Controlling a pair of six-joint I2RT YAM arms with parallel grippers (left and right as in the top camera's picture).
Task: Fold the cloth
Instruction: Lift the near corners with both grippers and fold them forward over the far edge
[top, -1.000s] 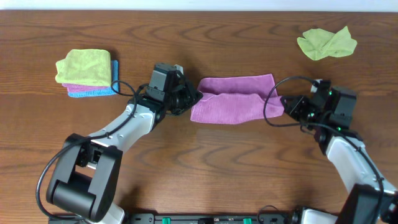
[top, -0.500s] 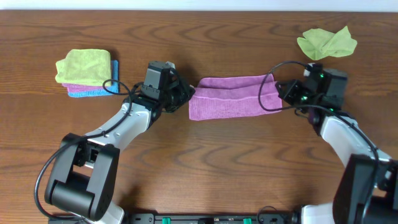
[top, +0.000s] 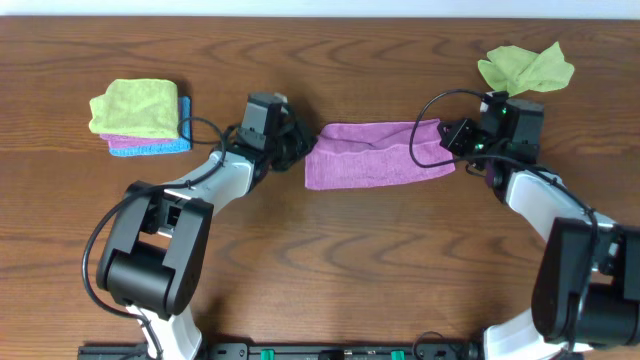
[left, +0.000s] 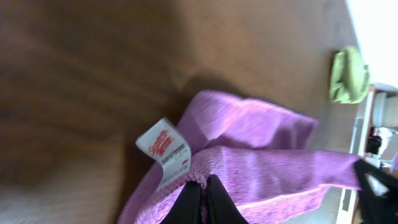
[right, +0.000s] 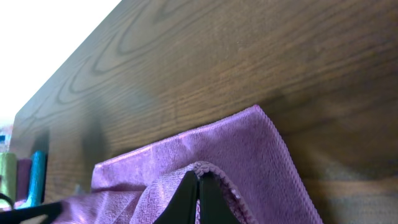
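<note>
A purple cloth (top: 372, 157) lies stretched between my two arms at the table's middle, its near half lifted over the far half. My left gripper (top: 303, 150) is shut on the cloth's left corner (left: 205, 177), beside a white tag (left: 164, 148). My right gripper (top: 447, 140) is shut on the cloth's right corner (right: 202, 169), with the far layer (right: 249, 143) lying flat on the wood behind it.
A stack of folded cloths, yellow-green on pink on blue (top: 137, 115), sits at the far left. A crumpled green cloth (top: 525, 68) lies at the far right and shows in the left wrist view (left: 348, 74). The table's far edge (right: 74, 56) is close behind.
Both grippers have carried the cloth's near edge away from me, toward the far edge. The fold is still closing and the cloth looks flatter and more even.
</note>
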